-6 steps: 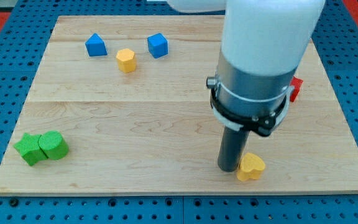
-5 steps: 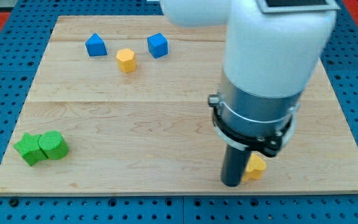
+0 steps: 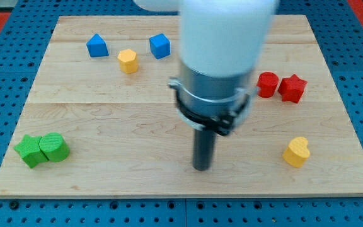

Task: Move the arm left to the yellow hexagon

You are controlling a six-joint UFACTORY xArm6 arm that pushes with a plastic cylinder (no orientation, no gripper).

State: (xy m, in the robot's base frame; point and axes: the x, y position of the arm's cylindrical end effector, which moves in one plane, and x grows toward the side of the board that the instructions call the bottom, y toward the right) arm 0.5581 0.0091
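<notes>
The yellow hexagon (image 3: 127, 61) stands near the view's top left, between two blue blocks. My tip (image 3: 201, 168) rests on the board near the bottom middle, far below and to the right of the hexagon, touching no block. The arm's white and grey body (image 3: 216, 69) hides the board's middle top. A yellow heart-shaped block (image 3: 296, 152) lies to the right of my tip, well apart from it.
A blue block (image 3: 97, 45) and a blue cube (image 3: 159, 45) flank the hexagon. A red cylinder (image 3: 268, 84) and a red star (image 3: 292, 87) sit at the right. Two green blocks (image 3: 41, 149) touch each other at the bottom left. The wooden board (image 3: 106, 126) lies on a blue pegboard.
My tip has moved left, away from the yellow heart. The heart now lies farther right than before. The red cylinder and star have come into full view.
</notes>
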